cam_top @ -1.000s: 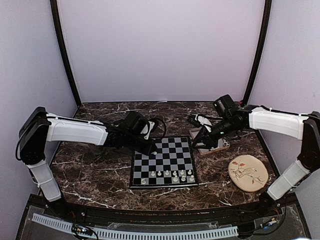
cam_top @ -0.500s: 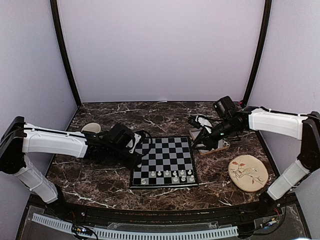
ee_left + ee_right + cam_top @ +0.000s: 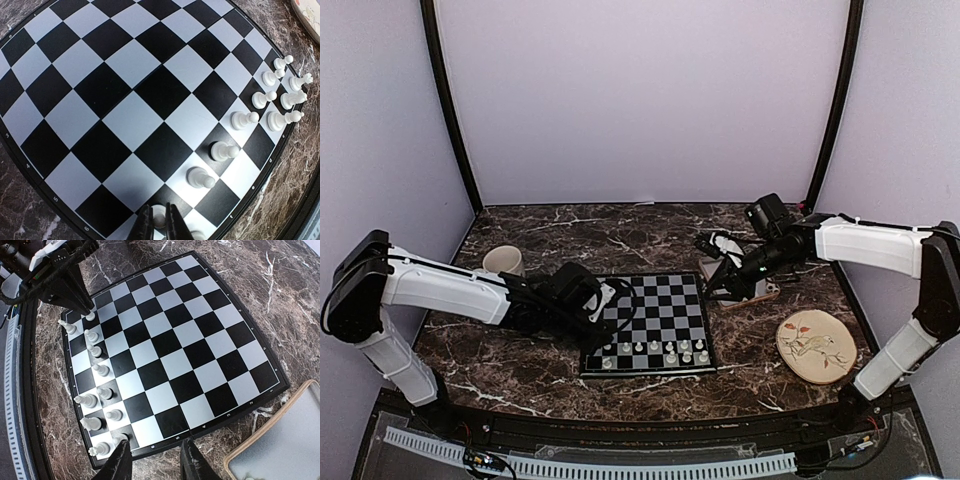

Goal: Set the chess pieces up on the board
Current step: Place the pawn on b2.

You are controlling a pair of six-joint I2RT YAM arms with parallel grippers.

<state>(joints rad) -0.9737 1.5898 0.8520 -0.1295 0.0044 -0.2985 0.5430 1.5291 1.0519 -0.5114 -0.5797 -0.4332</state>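
Left gripper is clamped on a pawn at the board's near left. A skewed release could topple it into neighbouring pawns. Right gripper hangs apart, empty.

Board black/light-grey checkered; chess pieces white; table dark marble, white veins.

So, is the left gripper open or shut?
Shut: the left gripper pinches a white pawn standing on the board.
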